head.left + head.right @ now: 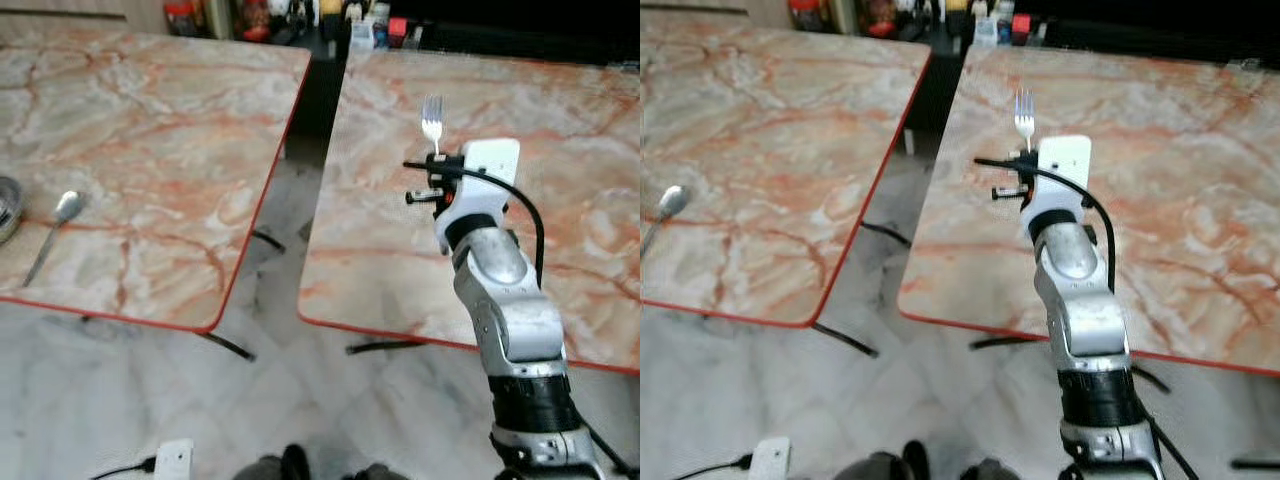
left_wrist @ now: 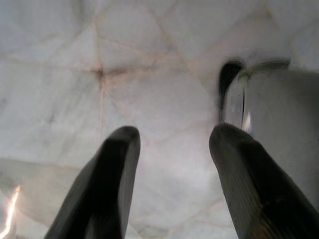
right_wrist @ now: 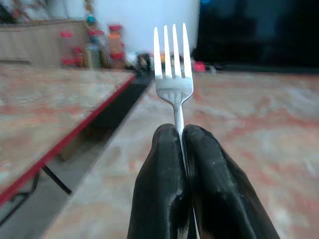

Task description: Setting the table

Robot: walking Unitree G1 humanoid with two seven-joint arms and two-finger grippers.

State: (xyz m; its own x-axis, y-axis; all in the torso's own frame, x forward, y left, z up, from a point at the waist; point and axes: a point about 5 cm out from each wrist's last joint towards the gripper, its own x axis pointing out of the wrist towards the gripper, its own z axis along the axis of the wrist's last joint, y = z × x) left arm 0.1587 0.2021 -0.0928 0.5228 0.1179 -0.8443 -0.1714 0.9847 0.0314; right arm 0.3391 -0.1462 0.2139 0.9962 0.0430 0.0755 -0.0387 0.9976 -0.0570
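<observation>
Jaws: right gripper (image 3: 182,144) clamped on fork (image 3: 173,79), tines up, over right table (image 1: 580,150); left gripper (image 2: 174,144) parted, idle.

Two marble-patterned tables (image 1: 150,150) (image 1: 580,130) stand apart; a spoon (image 1: 55,230) and bowl (image 1: 8,205) lie on the left one.

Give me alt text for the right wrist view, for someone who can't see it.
The right gripper is shut on a silver fork, tines pointing up, over a marbled table. Another table with a red edge stands to one side across a gap.
</observation>
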